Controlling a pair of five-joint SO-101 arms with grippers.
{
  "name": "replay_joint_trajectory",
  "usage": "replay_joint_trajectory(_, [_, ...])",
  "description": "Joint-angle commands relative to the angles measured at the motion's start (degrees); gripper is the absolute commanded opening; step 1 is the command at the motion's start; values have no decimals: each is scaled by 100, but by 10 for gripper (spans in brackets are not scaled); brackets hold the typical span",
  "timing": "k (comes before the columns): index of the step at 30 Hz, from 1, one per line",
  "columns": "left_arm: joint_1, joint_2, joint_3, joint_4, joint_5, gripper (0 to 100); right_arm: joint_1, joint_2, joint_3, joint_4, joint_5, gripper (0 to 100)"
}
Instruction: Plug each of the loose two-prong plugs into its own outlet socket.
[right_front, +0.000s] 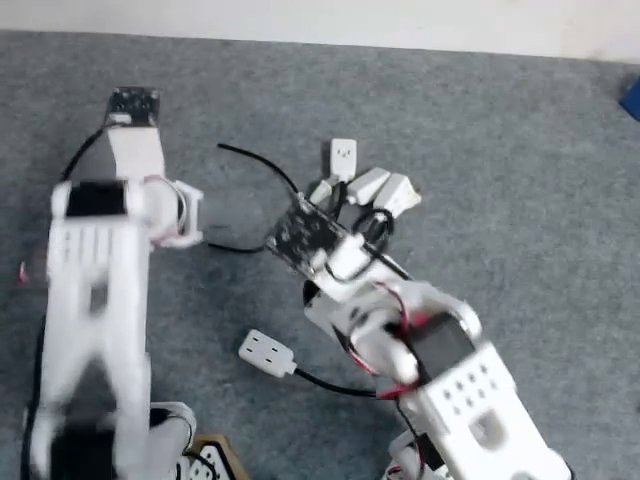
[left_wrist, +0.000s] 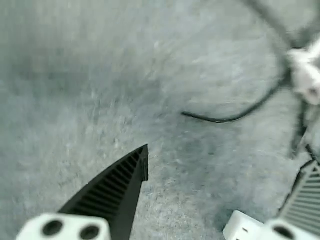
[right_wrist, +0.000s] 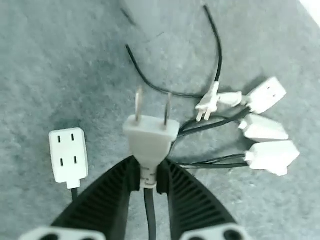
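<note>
Plug (right_wrist: 150, 134) sits clamped between the closed jaws of right gripper (right_wrist: 148, 169), prongs pointing away, near a socket (right_wrist: 68, 156). Left gripper (left_wrist: 230, 160) has jaws wide open over the carpet (left_wrist: 100, 75).

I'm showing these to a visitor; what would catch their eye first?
The right gripper, fingers clamped on a white two-prong plug with bare prongs pointing out over the grey carpet, and a white outlet socket lying apart beside it. On the plug's other side sits a tangle of white plugs, sockets and black cords; the left gripper hangs open over bare carpet.
</note>
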Motion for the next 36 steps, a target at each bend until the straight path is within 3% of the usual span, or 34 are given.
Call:
replay_joint_trajectory(1, [259,-2747,1051,-141,-229,437,-66,822,-655,-66,-237,7])
replay_joint_trajectory(6, [259,-5288,2633,-413,-387,439,-435,1130,-708,-189,-431,7])
replay_joint_trajectory(10, [259,-6255,3257,-387,-396,439,-646,1112,-268,-453,-440,7])
replay_joint_trajectory(22, [760,-6325,4576,-976,-527,440,-998,1103,22,-593,-677,7])
replay_joint_trajectory(31, [760,-6325,4611,-1002,-527,439,-1077,400,-101,-31,-633,7])
replay_joint_trajectory(36, [760,-6325,4620,-1002,-527,438,-1138,391,-971,769,-457,7])
